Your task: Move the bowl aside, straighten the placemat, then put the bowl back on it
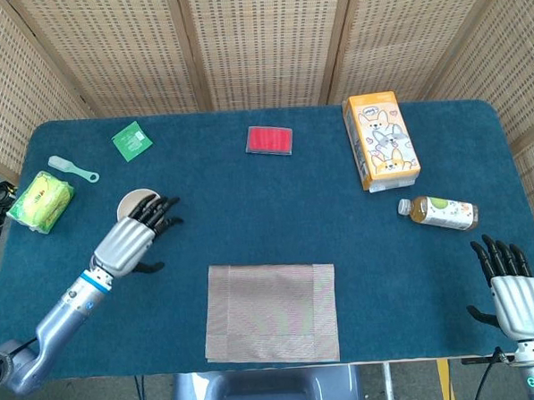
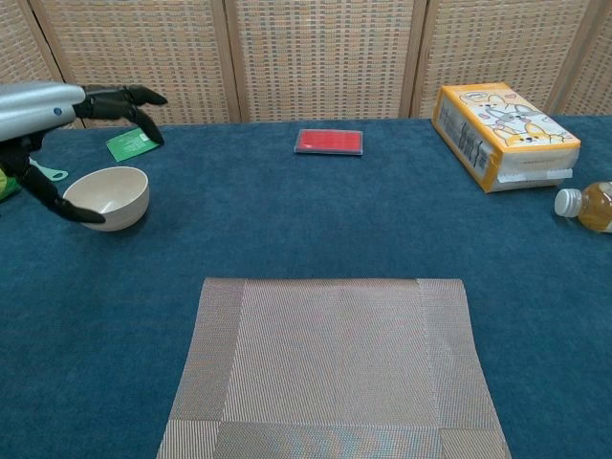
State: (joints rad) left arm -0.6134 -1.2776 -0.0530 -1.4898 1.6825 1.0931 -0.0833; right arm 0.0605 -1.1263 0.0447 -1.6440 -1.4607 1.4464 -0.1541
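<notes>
Bowl (image 2: 107,196) sits free beneath the left hand's (image 1: 133,238) spread fingers (image 2: 122,98).

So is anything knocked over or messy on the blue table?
The clear plastic bottle of yellow drink lies on its side near the table's right edge. The orange tissue box lies flat. The beige bowl sits upright off the woven grey placemat, which looks slightly crooked.

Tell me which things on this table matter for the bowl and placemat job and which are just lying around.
Job: bowl, placemat, left hand open above the bowl, right hand open.

Lying about: tissue box, bottle, red card, green packet, yellow-green pack, small brush.
</notes>
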